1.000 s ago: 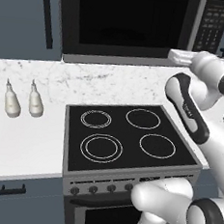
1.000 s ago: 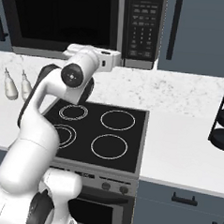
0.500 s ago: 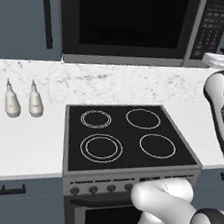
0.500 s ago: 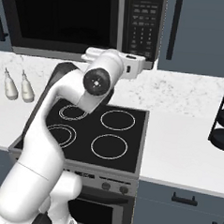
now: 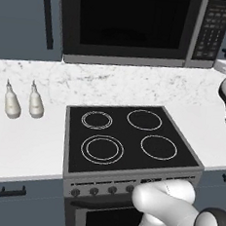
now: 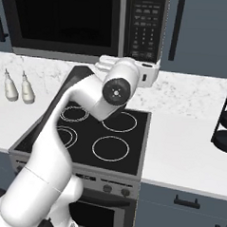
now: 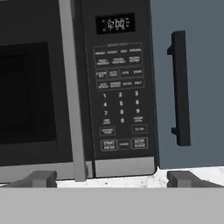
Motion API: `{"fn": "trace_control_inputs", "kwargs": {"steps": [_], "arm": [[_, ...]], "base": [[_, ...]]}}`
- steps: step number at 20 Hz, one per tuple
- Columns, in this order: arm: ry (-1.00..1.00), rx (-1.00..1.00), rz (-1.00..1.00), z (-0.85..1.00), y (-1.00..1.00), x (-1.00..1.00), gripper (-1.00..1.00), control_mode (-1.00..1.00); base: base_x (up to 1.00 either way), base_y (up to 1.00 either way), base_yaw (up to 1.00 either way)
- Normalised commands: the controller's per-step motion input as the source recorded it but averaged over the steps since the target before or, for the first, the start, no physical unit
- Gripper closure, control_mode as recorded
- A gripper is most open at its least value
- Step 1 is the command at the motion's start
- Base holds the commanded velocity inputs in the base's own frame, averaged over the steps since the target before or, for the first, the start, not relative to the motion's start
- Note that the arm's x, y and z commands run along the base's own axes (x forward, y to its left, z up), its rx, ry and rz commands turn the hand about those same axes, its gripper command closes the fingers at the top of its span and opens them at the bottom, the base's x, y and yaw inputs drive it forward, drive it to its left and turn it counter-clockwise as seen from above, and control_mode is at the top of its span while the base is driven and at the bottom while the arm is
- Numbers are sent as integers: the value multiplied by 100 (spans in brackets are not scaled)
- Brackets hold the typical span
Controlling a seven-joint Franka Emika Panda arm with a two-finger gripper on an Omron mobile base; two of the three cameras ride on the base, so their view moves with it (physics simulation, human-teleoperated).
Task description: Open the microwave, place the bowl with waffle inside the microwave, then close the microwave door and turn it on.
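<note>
The microwave [image 5: 133, 26] is built in above the stove, and the microwave door [image 5: 128, 23] with its black window is closed. Its keypad panel [image 7: 119, 100] faces me in the hand view, with the door's grey right edge [image 7: 72, 87] just left of it. My gripper [image 7: 111, 179] is open and empty, one fingertip [image 7: 41, 178] below the door edge and the other below the cabinet. In the right base view my hand [image 6: 149, 72] hovers below the keypad [image 6: 144, 27], above the counter. The bowl with waffle is out of view.
A black four-ring stove [image 5: 130, 136] sits below the microwave. Two white bottles [image 5: 22, 101] stand on the marble counter to its left. A blue cabinet door with a dark handle [image 7: 181, 87] adjoins the microwave's right side. A black tiered rack [image 6: 226, 122] stands at the far right.
My arm has swung to the right, carrying the hand from below the door's right end to below the keypad. The gripper has stayed open.
</note>
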Motion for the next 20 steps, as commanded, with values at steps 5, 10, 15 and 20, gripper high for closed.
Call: {"fn": "trace_control_inputs", "kwargs": {"steps": [5, 10, 15, 20], "arm": [[0, 0, 0, -23, -18, 0, -100, -100], [0, 0, 0, -24, -16, 0, -100, -100], [0, 0, 0, -2, 0, 17, -100, -100], [0, 0, -2, 0, 0, 43, -100, -100]], "base": [[0, 0, 0], [0, 0, 0], [0, 0, 0], [0, 0, 0]]}}
